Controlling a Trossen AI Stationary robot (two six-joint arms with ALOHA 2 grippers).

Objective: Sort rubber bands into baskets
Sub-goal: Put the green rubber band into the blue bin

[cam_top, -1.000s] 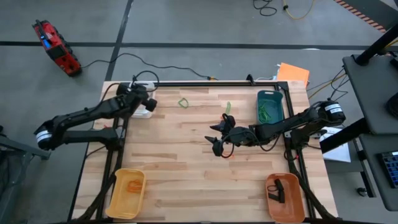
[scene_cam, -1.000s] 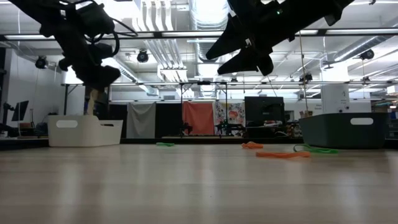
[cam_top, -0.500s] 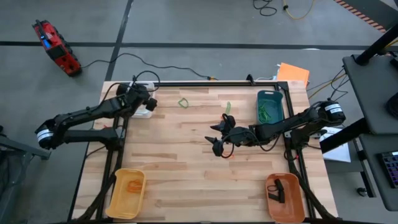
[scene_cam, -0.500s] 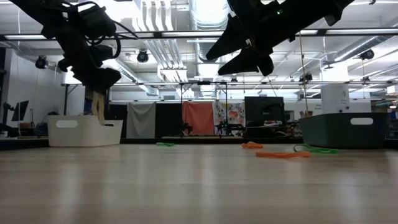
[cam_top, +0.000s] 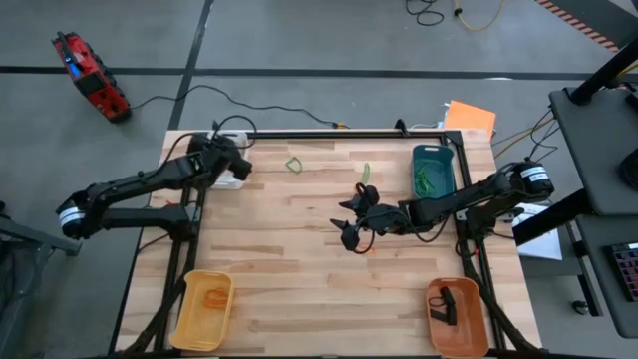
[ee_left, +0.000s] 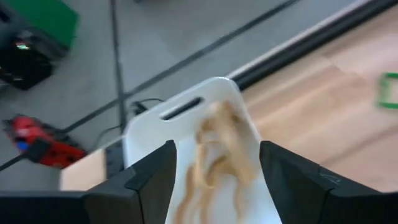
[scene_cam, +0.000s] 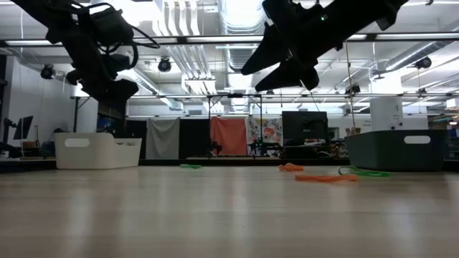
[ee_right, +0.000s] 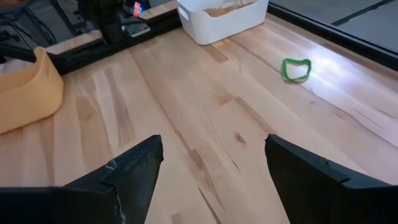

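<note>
We find the left claw [cam_top: 231,163] poised above the white basket [ee_left: 186,112] at the far left corner of the surface [cam_top: 299,289]. Its fingers [ee_left: 152,180] stand wide apart and grip nothing. Tan rubber bands [ee_left: 217,146] lie in a loose heap inside that basket, directly below the fingers.

The right claw [cam_top: 349,221] hangs above the middle of the surface, raised clear of the wood, its fingers [ee_right: 134,171] spread wide and empty.

On the bare wood we note one green band [cam_top: 294,165] near the far edge, just beside the white basket's side of the surface, a second green band [cam_top: 366,172] further toward the teal basket [cam_top: 433,171], and an orange band [scene_cam: 324,178] lying flat near the right claw.

The teal basket, at the far right corner, holds green bands [cam_top: 429,180]. The yellow basket [cam_top: 202,309], at the near left corner, holds orange bands [cam_top: 213,296]. The orange basket [cam_top: 458,317], at the near right corner, holds dark bands [cam_top: 445,305].
</note>
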